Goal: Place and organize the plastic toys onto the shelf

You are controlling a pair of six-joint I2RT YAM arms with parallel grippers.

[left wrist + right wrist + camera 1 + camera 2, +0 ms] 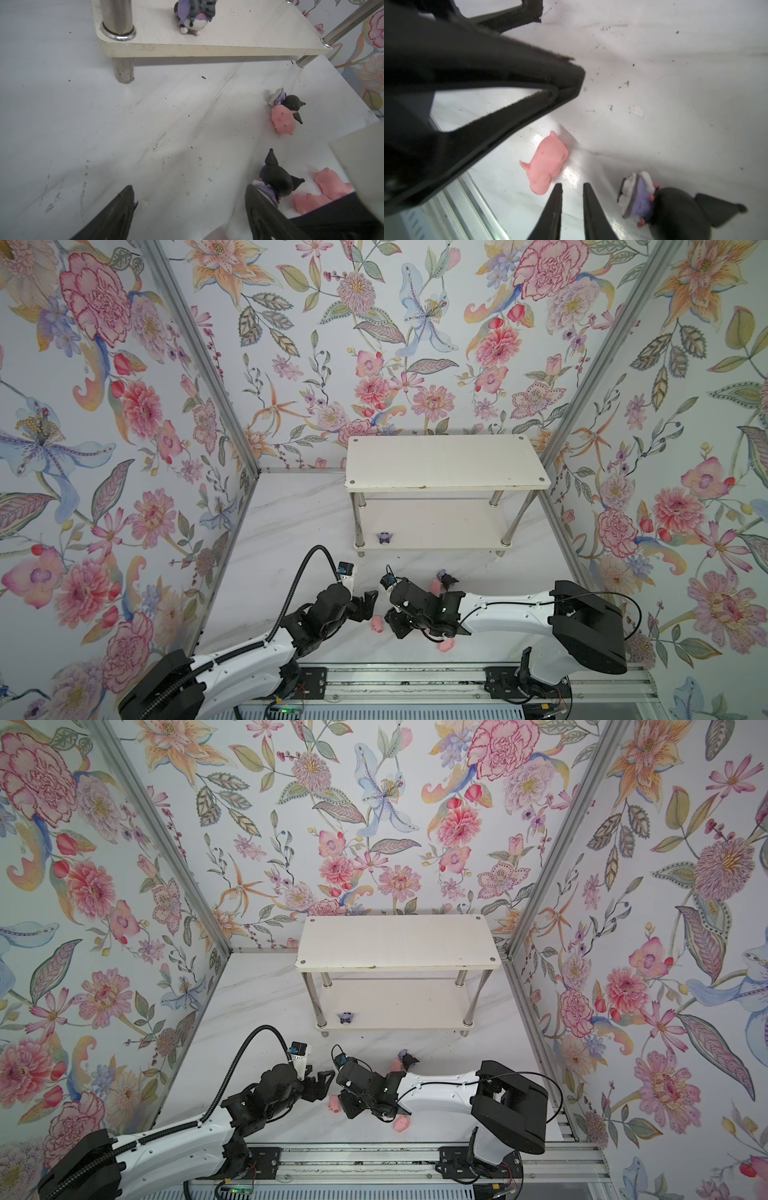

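Note:
The white shelf (444, 460) (395, 940) stands at the back. One purple figurine (385, 537) (194, 16) is on its lower board (249, 31). My left gripper (369, 605) (189, 187) is wide open just above the tabletop with a blurred pink pig (377, 624) (216, 234) between its fingers. A black-eared figurine (274, 180) lies just outside one finger. My right gripper (391, 620) (573, 185) faces it with the jaws only narrowly parted and nothing between them. It points between that pig (548, 164) and the figurine (639, 195).
A pig (283, 120) (436, 585) and another figurine (291, 101) (448, 577) lie together right of centre. Two pigs (330, 185) sit by the right arm, and one pig (446, 645) lies near the front rail. Floral walls enclose the table.

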